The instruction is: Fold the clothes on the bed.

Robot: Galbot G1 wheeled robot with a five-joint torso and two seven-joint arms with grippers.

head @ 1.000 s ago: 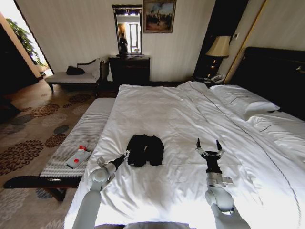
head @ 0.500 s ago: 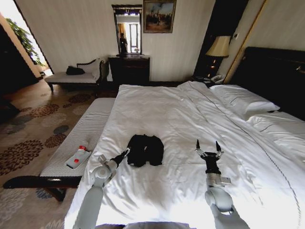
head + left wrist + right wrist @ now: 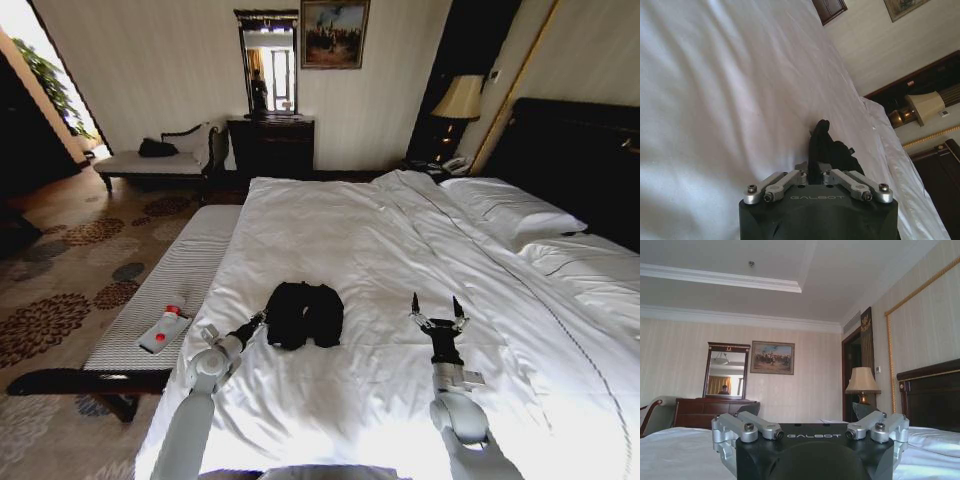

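The clothes (image 3: 305, 313) are a small black bundle on the white duvet of the bed (image 3: 400, 230), near its front left part. My left gripper (image 3: 260, 320) is nearly shut, low over the duvet, with its tip at the bundle's left edge. In the left wrist view its nearly shut fingers (image 3: 817, 137) have the dark fabric (image 3: 842, 155) between them; whether they pinch any cloth I cannot tell. My right gripper (image 3: 437, 305) stands open to the right of the clothes, fingers pointing up, nothing between them.
A striped bench (image 3: 170, 290) runs along the bed's left side, with a white red-capped bottle (image 3: 163, 328) on it. Pillows (image 3: 510, 210) and the dark headboard (image 3: 580, 160) are at the right. A dresser (image 3: 272, 145), chaise (image 3: 160, 160) and lamp (image 3: 460, 100) stand at the far wall.
My left gripper has shifted slightly at the bundle's left edge, ending a touch farther left. The clothes keep their shape and the right gripper stays put.
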